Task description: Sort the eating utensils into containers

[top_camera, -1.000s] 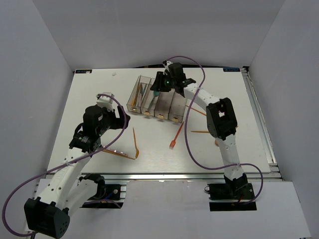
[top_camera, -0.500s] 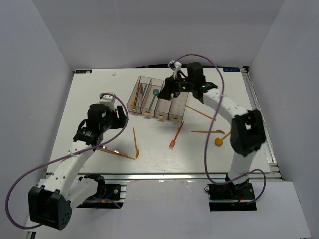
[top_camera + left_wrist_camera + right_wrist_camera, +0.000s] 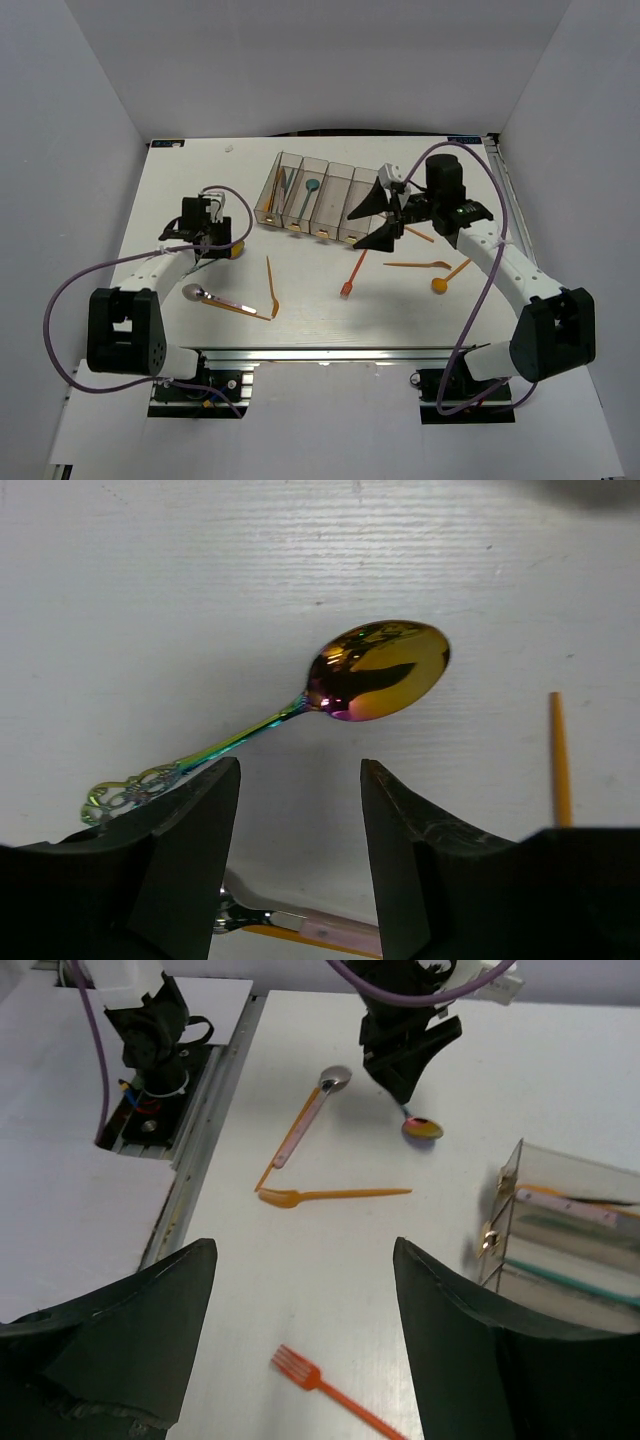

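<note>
The four joined clear containers [image 3: 335, 205] stand at the back centre; a teal spoon [image 3: 312, 186] lies in the second one, and the leftmost holds some utensils. My right gripper [image 3: 372, 218] is open and empty beside the bins' right end, above a red fork [image 3: 322, 1387]. My left gripper [image 3: 300, 780] is open and empty low over the table, with an iridescent gold spoon [image 3: 380, 670] just beyond its fingertips. In the top view the left gripper [image 3: 220, 240] sits at the left. The bins also show in the right wrist view [image 3: 560, 1230].
Loose on the table: an orange fork [image 3: 272, 287], a pink-handled spoon [image 3: 215, 298] over an orange utensil, the red fork [image 3: 353, 272], an orange spoon [image 3: 445, 278], and thin orange utensils [image 3: 412, 265] at the right. White walls enclose the table.
My right gripper has left the teal spoon in the second bin and swung out to the right, open. My left arm has moved left and down over the iridescent spoon.
</note>
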`<move>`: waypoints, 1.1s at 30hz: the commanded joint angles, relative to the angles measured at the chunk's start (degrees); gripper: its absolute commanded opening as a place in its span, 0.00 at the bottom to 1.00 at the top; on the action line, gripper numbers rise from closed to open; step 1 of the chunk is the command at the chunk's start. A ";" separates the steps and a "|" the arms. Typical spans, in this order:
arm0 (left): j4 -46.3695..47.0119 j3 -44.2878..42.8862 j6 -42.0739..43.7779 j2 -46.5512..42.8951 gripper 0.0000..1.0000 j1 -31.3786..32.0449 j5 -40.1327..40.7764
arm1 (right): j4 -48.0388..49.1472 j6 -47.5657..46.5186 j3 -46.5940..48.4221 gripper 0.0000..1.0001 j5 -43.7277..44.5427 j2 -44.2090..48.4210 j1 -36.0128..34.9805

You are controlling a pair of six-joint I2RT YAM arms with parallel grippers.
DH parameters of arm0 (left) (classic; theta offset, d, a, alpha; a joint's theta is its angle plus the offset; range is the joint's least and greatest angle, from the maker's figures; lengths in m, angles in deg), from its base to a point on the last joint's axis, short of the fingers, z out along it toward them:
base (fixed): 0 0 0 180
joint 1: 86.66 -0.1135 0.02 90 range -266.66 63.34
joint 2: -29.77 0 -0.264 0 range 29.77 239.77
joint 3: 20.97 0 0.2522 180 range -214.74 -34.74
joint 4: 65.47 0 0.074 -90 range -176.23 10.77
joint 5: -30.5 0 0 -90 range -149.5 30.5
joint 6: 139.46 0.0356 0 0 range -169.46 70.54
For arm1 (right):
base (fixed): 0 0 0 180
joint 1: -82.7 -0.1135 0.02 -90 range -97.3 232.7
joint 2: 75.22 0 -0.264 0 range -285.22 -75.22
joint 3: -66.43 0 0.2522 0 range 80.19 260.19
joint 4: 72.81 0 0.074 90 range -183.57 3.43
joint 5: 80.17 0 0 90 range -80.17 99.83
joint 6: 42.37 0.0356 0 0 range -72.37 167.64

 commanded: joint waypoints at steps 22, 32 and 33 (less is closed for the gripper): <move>3.24 -0.24 32.23 8.42 0.56 -0.08 -3.98 | 12.28 11.58 -7.89 0.79 -6.05 10.11 6.80; 4.03 -0.67 31.70 15.72 0.47 -3.85 -8.81 | 10.00 10.62 -9.03 0.79 -4.29 14.15 6.80; 3.50 -0.94 31.62 16.94 0.44 -3.85 -9.68 | 9.47 10.09 -9.38 0.79 -4.02 14.51 6.80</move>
